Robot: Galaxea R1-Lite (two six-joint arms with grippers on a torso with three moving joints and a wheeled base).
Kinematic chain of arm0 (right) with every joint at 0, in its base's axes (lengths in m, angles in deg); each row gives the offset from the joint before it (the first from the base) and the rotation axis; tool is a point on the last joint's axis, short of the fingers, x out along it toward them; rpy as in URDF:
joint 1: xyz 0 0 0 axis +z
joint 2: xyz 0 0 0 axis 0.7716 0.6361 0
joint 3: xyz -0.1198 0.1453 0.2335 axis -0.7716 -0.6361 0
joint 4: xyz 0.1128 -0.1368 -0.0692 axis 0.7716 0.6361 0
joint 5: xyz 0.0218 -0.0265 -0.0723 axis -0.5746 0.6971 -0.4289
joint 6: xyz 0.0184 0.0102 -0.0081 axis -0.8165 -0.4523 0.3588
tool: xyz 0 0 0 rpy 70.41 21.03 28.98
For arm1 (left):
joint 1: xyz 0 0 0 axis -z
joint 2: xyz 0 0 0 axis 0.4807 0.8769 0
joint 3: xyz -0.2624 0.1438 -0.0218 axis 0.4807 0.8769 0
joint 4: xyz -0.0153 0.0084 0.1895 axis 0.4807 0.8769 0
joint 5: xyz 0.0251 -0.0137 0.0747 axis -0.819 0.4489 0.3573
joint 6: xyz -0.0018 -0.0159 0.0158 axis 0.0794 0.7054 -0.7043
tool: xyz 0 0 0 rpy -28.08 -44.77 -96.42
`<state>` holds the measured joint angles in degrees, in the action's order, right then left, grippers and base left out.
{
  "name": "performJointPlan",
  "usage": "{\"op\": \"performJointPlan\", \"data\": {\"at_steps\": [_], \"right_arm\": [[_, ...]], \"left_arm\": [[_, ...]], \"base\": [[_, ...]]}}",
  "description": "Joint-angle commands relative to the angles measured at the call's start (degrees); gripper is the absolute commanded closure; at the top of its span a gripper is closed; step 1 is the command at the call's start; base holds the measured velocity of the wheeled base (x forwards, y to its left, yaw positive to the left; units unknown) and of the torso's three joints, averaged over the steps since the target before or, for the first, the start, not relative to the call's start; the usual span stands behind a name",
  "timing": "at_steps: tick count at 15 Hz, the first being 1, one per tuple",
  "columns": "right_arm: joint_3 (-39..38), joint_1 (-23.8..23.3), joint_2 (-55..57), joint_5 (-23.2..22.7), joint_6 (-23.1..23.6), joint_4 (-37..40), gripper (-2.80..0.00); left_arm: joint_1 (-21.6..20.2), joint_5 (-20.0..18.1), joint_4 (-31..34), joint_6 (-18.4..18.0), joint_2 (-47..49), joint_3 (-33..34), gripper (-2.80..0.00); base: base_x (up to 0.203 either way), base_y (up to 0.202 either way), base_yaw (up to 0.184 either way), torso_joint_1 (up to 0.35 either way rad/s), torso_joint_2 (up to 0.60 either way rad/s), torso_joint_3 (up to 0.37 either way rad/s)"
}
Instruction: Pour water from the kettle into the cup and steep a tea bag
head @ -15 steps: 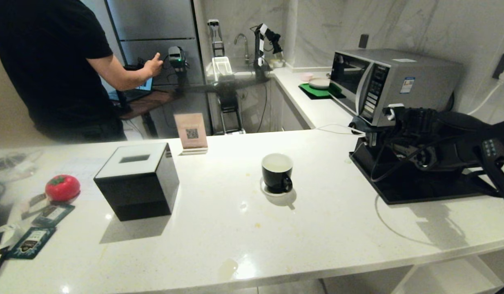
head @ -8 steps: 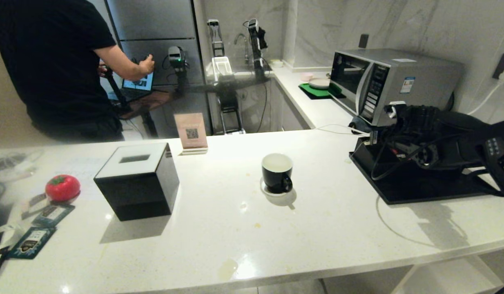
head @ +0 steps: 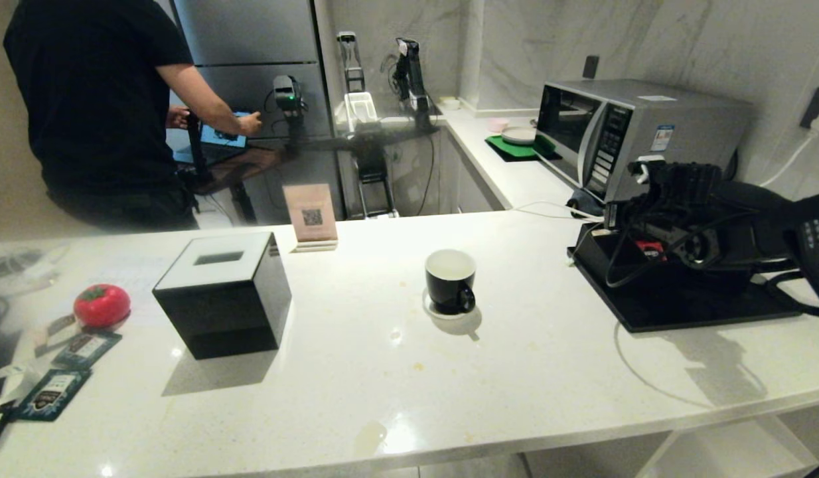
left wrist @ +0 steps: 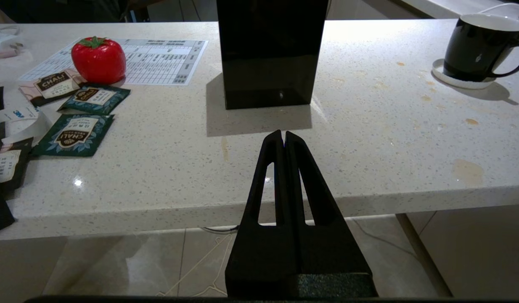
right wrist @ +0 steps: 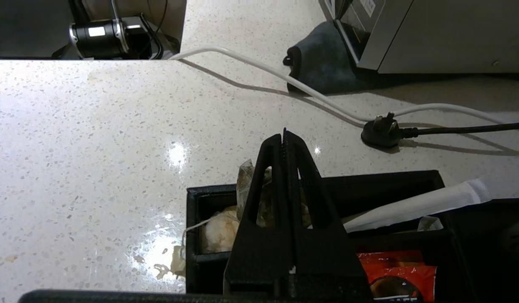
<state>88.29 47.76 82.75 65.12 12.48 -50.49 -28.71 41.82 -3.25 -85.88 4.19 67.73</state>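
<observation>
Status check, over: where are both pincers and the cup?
Left pincer shut, empty, off the counter edge. Right pincer shut over the black tray. Cup on its coaster, nothing blocking it.

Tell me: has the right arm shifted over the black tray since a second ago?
Yes. In the head view the right pincer and its arm have risen slightly, uncovering more of the black tray; the microwave stays put.

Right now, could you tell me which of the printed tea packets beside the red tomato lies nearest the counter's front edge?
The dark packet at the far left, tilted; the smaller teal one and the pale one lie farther back, by the tomato.
</observation>
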Motion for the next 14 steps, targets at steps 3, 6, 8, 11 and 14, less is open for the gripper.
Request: {"op": "performJointPlan", "data": {"at_steps": [3,6,8,11,14], "right_arm": [[-0.11,0.46,-1.8,-0.02,0.04,-0.2,0.0],[-0.25,0.63,-2.8,-0.1,0.04,-0.2,0.0],[-0.43,0.63,-3.45,-0.11,0.04,-0.2,0.0],[-0.59,1.07,-4.24,-0.11,-0.05,-0.29,0.0],[-1.22,1.53,-5.11,-0.05,-0.05,-0.38,0.0]], "left_arm": [[0.06,0.02,-0.02,0.05,0.06,0.0,0.0],[0.0,0.02,-0.02,0.05,-0.02,0.0,0.0],[-0.02,0.02,-0.02,0.05,0.06,0.0,0.0],[0.0,0.02,-0.02,0.03,0.0,0.0,0.0],[-0.02,0.02,-0.02,0.05,0.06,0.0,0.0]], "base": [[0.0,0.0,0.0,0.0,0.0,0.0],[0.0,0.0,0.0,0.0,0.0,0.0],[0.0,0.0,0.0,0.0,0.0,0.0],[0.0,0.0,0.0,0.0,0.0,0.0],[0.0,0.0,0.0,0.0,0.0,0.0]]}}
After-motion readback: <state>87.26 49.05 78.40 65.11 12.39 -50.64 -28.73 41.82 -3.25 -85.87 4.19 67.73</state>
